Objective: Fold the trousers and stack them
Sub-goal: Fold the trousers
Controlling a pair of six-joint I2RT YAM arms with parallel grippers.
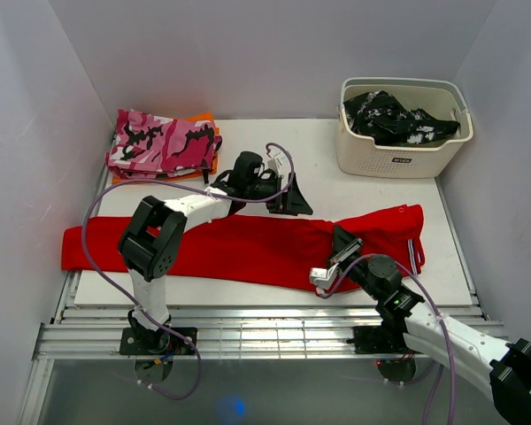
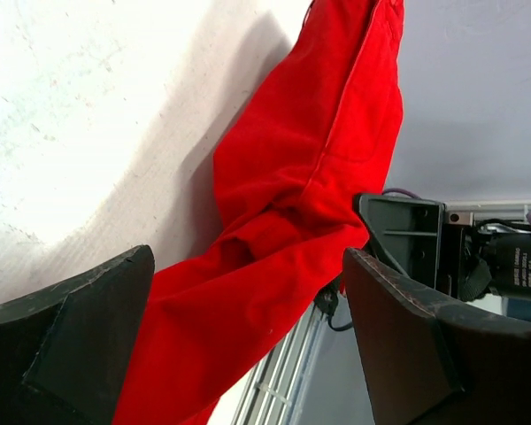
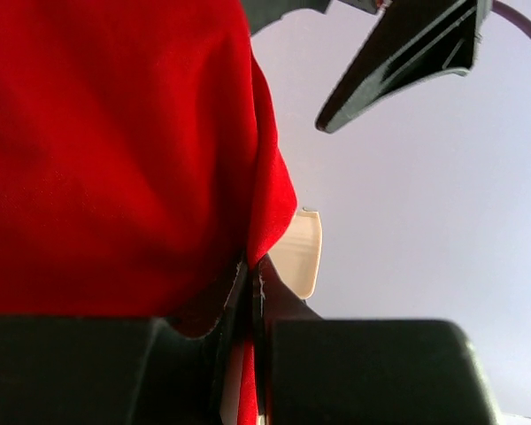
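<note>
Top external: the trousers [image 1: 248,248] lie as one long red band across the near half of the tabletop [image 1: 363,190], one end at the left edge and the white-striped end near the right edge. The left gripper [image 1: 292,202] hangs over the band's far edge near its middle; the right gripper [image 1: 343,241] meets the cloth toward the striped end. A folded camouflage garment [image 1: 164,142] sits in the far left corner and a basket [image 1: 403,146] in the far right corner. Left wrist: its fingers [image 2: 88,328] stand wide apart with nothing between them, and the red cloth runs below on the white surface. Right wrist: the jaws are together, clamped on a pinch of the red cloth at its edge. Treat the task as partway. The trousers appear laid out lengthwise at most, the crosswise folds look not yet made, and a stack is already begun, the folded camouflage garment on an orange one, though the trousers lie well apart from it.
</note>
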